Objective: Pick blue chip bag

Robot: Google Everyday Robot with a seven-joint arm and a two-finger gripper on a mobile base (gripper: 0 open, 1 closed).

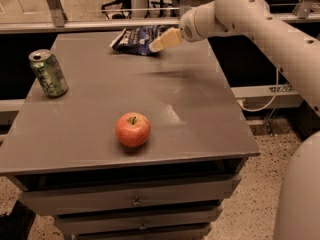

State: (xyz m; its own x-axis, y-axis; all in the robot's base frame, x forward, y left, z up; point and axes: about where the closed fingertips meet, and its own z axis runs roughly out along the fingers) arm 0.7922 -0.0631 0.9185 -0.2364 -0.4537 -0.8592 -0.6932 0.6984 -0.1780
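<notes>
**A:** What takes up most of the view?

**B:** A grey surface (200,114), the top of a cabinet with drawers (135,201) stacked below its front edge. Next in size is the white arm (260,24). It comes in from the right side and reaches across the far right corner of the surface.

**A:** And the blue chip bag?

**B:** The blue chip bag (132,38) lies crumpled at the far edge of the surface, a little left of the middle, just in front of a metal rail (90,25) that runs behind the cabinet.

**A:** What else is on there?

**B:** A green soda can (48,73) stands upright near the left edge, well apart from the bag. A red apple (133,129) sits stem up toward the front edge, roughly in line with the bag but well apart from it. Neither one lies between the arm and the bag. Off the surface, a pale cable (270,96) hangs to the right.

**A:** Where is the pincer?

**B:** The pincer (157,45) is the tan wedge at the end of the arm. It slants down and to the left, and its tip overlaps the right end of the bag. Whether it touches the bag or hovers just above it, I cannot tell.

**A:** Is it open, or holding anything?

**B:** It is holding nothing, but whether it is open I cannot tell. It appears as one pale shape, and no grip on the bag can be made out.
</notes>
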